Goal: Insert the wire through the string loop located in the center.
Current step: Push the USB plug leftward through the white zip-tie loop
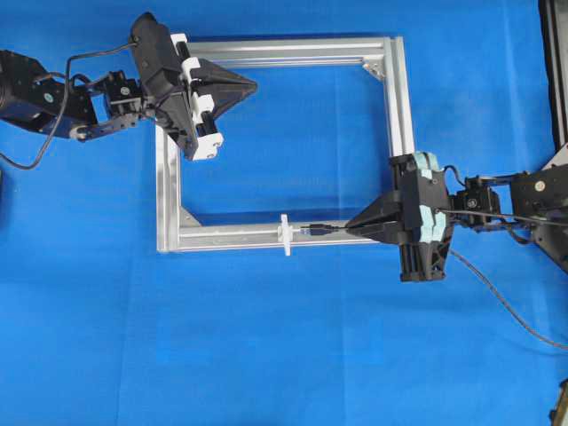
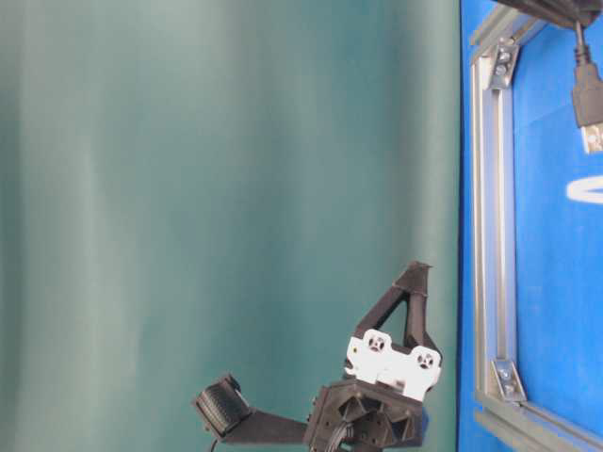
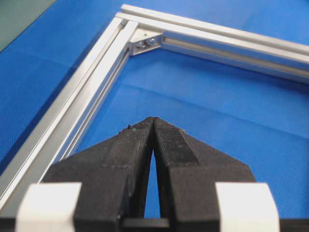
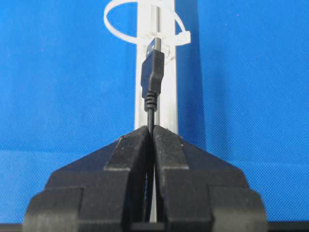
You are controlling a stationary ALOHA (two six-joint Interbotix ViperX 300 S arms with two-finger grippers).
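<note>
Two pincers level, right pincer point(image 1: 355, 225) pinching wire point(image 4: 152, 77), left pincer point(image 1: 253, 86) closed empty

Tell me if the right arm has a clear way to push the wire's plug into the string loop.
Probably yes: the right pincer grips the wire, and nothing sits between its plug and the string loop.

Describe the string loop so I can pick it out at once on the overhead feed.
Find the silver aluminium frame on the blue cloth and follow its lower rail. Near the middle of that rail the string loop stands across it, thin and white, poking out on both sides. Unlike the metal triangular corner brackets, it sits mid-rail, just ahead of the wire held in the right gripper.
</note>
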